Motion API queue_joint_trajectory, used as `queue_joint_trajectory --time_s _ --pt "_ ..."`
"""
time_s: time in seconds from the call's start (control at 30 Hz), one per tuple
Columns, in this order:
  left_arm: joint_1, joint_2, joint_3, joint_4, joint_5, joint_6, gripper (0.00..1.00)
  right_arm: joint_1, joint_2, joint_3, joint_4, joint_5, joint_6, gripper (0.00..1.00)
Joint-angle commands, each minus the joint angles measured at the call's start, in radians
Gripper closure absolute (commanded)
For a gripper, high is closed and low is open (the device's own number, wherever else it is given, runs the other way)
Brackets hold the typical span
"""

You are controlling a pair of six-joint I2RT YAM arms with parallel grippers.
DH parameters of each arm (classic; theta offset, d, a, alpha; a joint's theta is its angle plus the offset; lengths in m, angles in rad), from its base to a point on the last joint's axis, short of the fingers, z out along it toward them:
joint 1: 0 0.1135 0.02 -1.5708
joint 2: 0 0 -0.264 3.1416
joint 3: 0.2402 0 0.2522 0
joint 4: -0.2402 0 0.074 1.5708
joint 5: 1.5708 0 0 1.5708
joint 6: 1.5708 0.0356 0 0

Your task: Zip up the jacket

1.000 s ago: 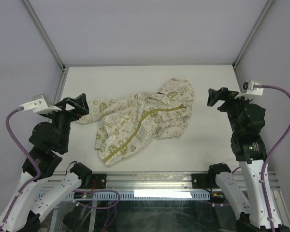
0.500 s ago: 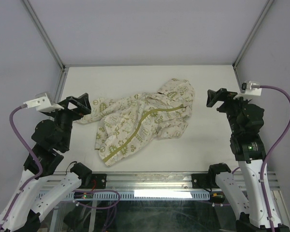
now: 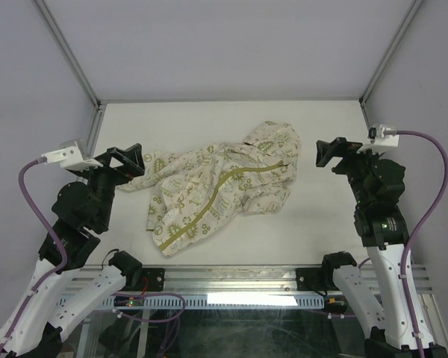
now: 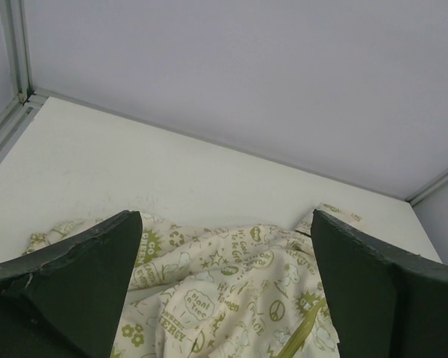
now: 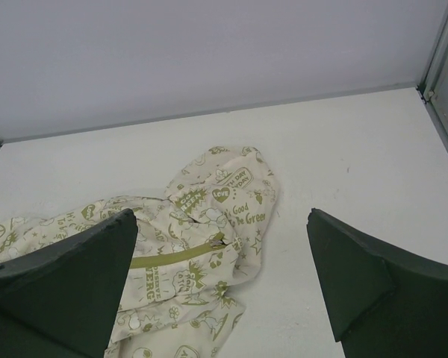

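Observation:
The cream jacket (image 3: 220, 186) with olive-green prints lies crumpled in the middle of the white table, hood at the far right, one sleeve stretched to the left. Its olive zipper band (image 3: 216, 195) runs diagonally from the near left hem up to the hood. The jacket also shows in the left wrist view (image 4: 231, 298) and the right wrist view (image 5: 187, 246), where a small metal zipper pull (image 5: 215, 242) sits at the band's top end. My left gripper (image 3: 125, 159) is open and empty, above the sleeve's end. My right gripper (image 3: 330, 153) is open and empty, right of the hood.
The white table (image 3: 231, 119) is walled by grey panels with metal corner posts (image 3: 67, 56) at far left and far right (image 3: 388, 56). The arm bases and a metal rail (image 3: 231, 280) run along the near edge.
Both grippers have shifted slightly: the left one a little to the right toward the sleeve, the right one a little to the left toward the hood. The jacket has not moved.

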Motion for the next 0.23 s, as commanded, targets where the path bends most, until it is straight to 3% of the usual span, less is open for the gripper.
queue_joint_trajectory --time_s 0.0,0.2 --pt "0.009 0.009 0.0 0.048 0.043 -0.02 0.01 0.0 0.006 0.027 0.052 -0.052 -0.001 0.01" --pt "0.008 0.007 -0.001 0.048 0.049 -0.025 0.01 0.0 0.019 0.047 0.032 -0.063 -0.007 0.01"
